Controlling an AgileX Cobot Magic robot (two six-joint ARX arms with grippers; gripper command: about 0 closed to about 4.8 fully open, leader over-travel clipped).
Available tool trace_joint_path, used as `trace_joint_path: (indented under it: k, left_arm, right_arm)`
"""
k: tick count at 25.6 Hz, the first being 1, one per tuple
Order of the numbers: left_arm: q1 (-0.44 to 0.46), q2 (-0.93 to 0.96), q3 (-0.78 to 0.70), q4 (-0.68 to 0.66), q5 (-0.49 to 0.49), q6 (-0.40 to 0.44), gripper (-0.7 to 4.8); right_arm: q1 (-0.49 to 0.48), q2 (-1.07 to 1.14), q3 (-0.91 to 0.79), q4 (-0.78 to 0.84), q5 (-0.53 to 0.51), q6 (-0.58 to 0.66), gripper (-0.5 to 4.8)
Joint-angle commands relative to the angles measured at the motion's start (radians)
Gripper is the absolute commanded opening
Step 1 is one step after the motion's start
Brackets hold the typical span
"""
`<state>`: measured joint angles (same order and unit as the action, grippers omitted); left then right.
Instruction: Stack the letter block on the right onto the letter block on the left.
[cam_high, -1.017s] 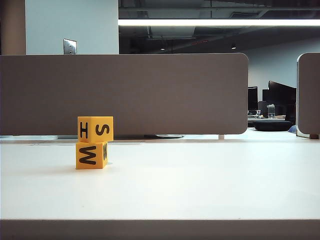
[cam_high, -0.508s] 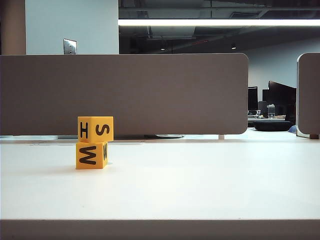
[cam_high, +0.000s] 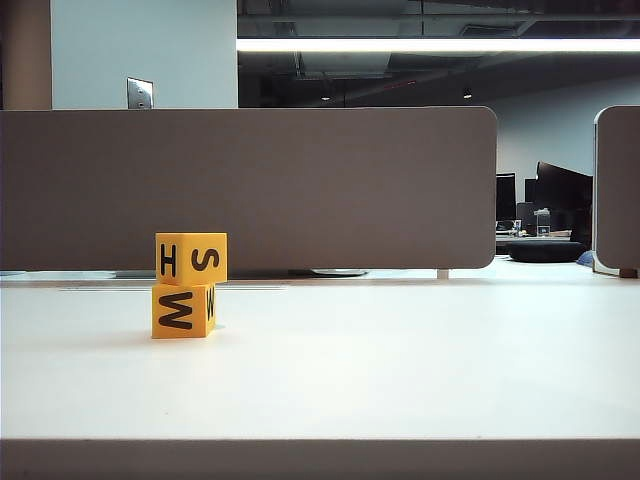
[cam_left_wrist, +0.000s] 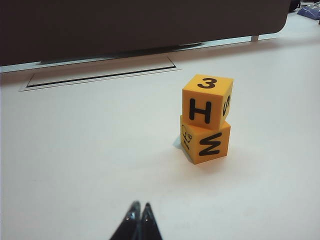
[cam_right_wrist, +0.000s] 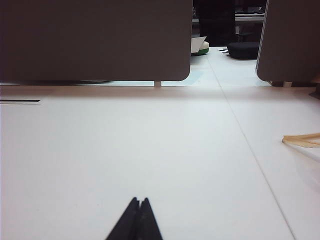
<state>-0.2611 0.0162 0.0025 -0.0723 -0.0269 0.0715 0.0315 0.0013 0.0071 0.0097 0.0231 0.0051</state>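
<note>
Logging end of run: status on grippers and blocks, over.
Left gripper shut, empty, short of stack. Right gripper shut, empty, over bare table. H/S block sits atop M block. Nothing obstructing.

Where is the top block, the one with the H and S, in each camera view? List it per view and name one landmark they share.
Exterior view: top block sits left of centre on the bottom block.
Left wrist view: top block is right of centre, beyond the shut left hand.
Right wrist view: not in it; it shows the shut right hand, table and divider panels.
Shared landmark: the grey divider panel.
</note>
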Motion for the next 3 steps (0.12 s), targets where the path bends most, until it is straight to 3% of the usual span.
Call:
trace_joint_path:
  k: [1, 3]
  left_arm:
    - [0.000, 0.001, 0.004, 0.002, 0.004, 0.000, -0.05]
    - [0.000, 0.001, 0.004, 0.002, 0.004, 0.000, -0.05]
  right_arm:
    - [-0.001, -0.002, -0.005, 0.017, 0.000, 0.002, 0.00]
    - [-0.001, -0.002, -0.005, 0.017, 0.000, 0.002, 0.00]
